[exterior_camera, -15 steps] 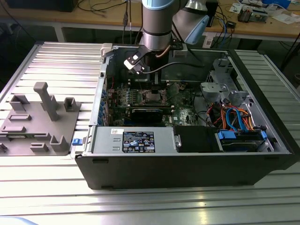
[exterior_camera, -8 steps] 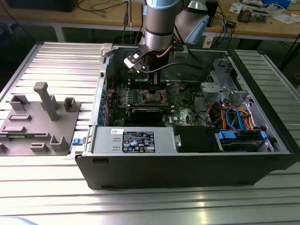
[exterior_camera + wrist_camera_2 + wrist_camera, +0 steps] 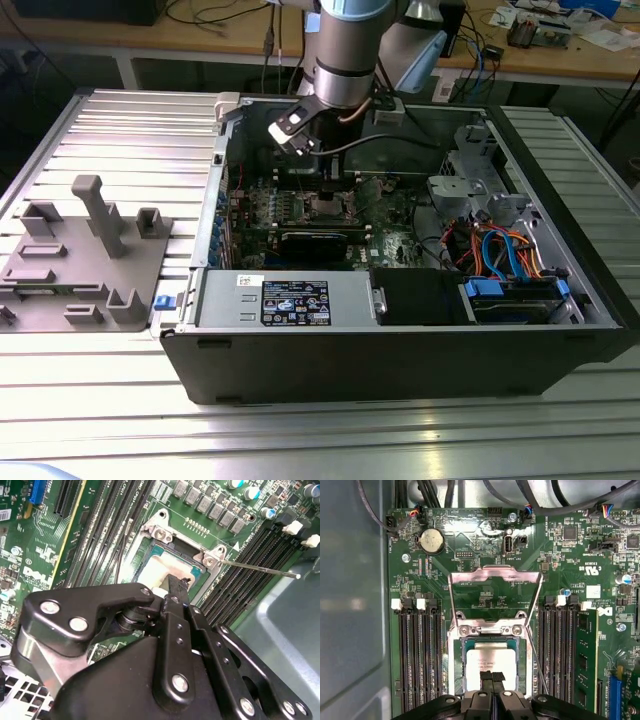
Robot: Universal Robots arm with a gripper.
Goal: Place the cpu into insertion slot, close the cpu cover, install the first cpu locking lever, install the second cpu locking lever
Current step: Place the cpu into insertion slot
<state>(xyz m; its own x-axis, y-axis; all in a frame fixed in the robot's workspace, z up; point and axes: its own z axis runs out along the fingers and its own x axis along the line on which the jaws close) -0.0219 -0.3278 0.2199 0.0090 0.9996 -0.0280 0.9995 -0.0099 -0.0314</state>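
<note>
- The arm [image 3: 345, 60] is seen reaching down into an open computer case [image 3: 400, 370] that is laid on the slatted tabletop [image 3: 100, 400].
- The hand [image 3: 492, 676] is shown in both wrist views with its two black fingers [image 3: 486, 679] brought together; nothing is gripped between them.
- The fingertips are placed over the middle of the cpu [image 3: 492, 661]; whether they press on its silver top or hang just above it cannot be told.
- The cpu is seated flat inside the insertion slot [image 3: 454, 672].
- The cpu cover [image 3: 495, 571] is swung up and away from the chip, and green board is seen through its window.
- A thin metal lever [image 3: 260, 568] is seen running from the socket's corner out over the memory slots [image 3: 420, 655].
</note>
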